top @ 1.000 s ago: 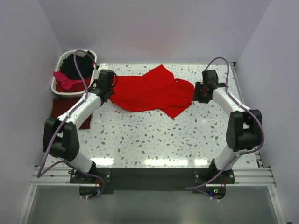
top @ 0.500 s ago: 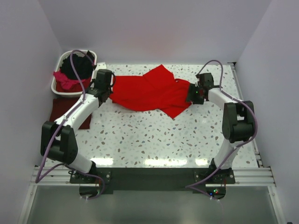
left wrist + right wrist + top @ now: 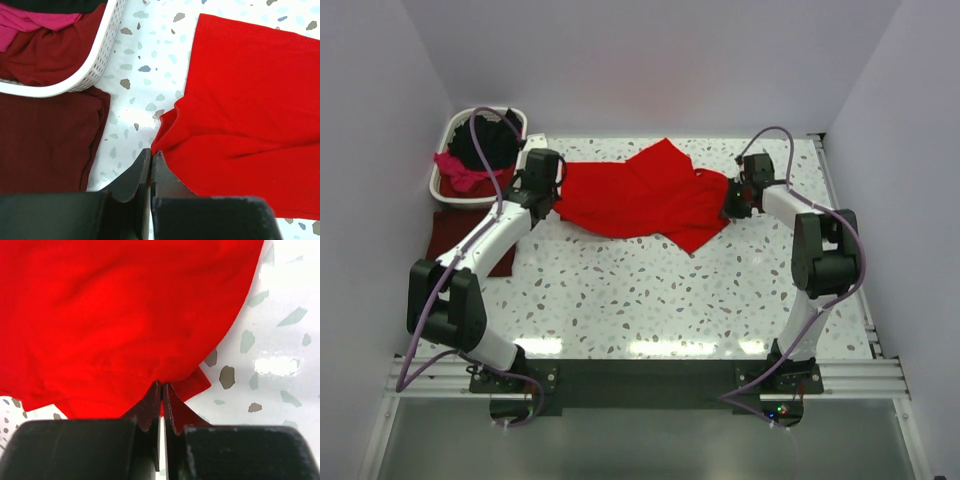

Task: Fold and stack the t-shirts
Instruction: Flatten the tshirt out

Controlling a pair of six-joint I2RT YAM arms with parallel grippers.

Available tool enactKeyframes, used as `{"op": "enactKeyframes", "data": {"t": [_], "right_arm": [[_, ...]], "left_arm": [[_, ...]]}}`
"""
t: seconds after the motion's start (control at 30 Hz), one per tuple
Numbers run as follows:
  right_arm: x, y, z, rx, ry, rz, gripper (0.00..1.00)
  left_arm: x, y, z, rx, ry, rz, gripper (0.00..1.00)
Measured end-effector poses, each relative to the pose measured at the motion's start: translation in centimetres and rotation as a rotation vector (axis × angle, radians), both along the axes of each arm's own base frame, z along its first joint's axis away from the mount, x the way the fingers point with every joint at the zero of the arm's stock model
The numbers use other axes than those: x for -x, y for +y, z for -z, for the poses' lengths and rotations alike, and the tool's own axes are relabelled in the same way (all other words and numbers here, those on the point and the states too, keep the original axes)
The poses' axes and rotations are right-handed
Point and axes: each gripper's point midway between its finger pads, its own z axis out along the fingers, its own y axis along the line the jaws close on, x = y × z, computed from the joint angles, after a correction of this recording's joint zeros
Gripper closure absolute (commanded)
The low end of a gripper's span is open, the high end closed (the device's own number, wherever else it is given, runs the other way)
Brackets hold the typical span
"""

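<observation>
Speckled table point(image 3: 650, 290) w/ red t-shirt point(image 3: 640, 200) lying rumpled across its far middle, white basket point(image 3: 448, 135) at far L corner, maroon t-shirt point(image 3: 445, 232) flat just beside it, L gripper point(image 3: 151, 152) & R gripper point(image 3: 162, 385) each pinched tight on opposite edges of the red one.

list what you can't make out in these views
- Top external: both grippers' fingertips are hidden under their own wrists. Only the wrist views show the left gripper and right gripper shut on the red shirt.
- Maroon shirt: crossed by the left arm from above, cut off by the left wrist frame edges.
- Basket: cloth is heaped, shirt count unclear.
</observation>
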Motion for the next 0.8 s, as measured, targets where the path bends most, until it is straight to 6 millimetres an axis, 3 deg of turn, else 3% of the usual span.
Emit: {"op": "enactKeyframes", "data": {"t": [0.17, 0.3, 0.43, 0.5, 0.63, 0.8], "right_arm": [[-2.4, 0.2, -2.8, -0.007, -0.065, 0.001, 1.00], [-7.4, 0.8, -6.7, -0.019, -0.183, 0.002, 1.00], [-12.5, 1.2, -8.5, -0.022, -0.256, 0.013, 0.64], [-13.7, 1.0, -8.0, -0.005, -0.254, 0.020, 0.58], [-11.8, 0.0, -6.0, 0.042, -0.172, 0.038, 0.54], [-6.3, -1.8, -3.3, 0.121, -0.034, 0.066, 0.55]], "left_arm": [[0.0, 0.2, 0.0, 0.000, 0.001, -0.006, 1.00], [0.0, 0.3, 0.0, -0.001, 0.002, -0.008, 1.00], [0.0, 0.5, 0.1, -0.001, 0.004, -0.011, 1.00], [0.0, 0.5, 0.1, -0.001, 0.005, -0.010, 1.00], [0.0, 0.5, 0.1, -0.001, 0.005, -0.010, 1.00], [0.0, 0.4, 0.1, 0.000, 0.006, -0.009, 1.00]]}}
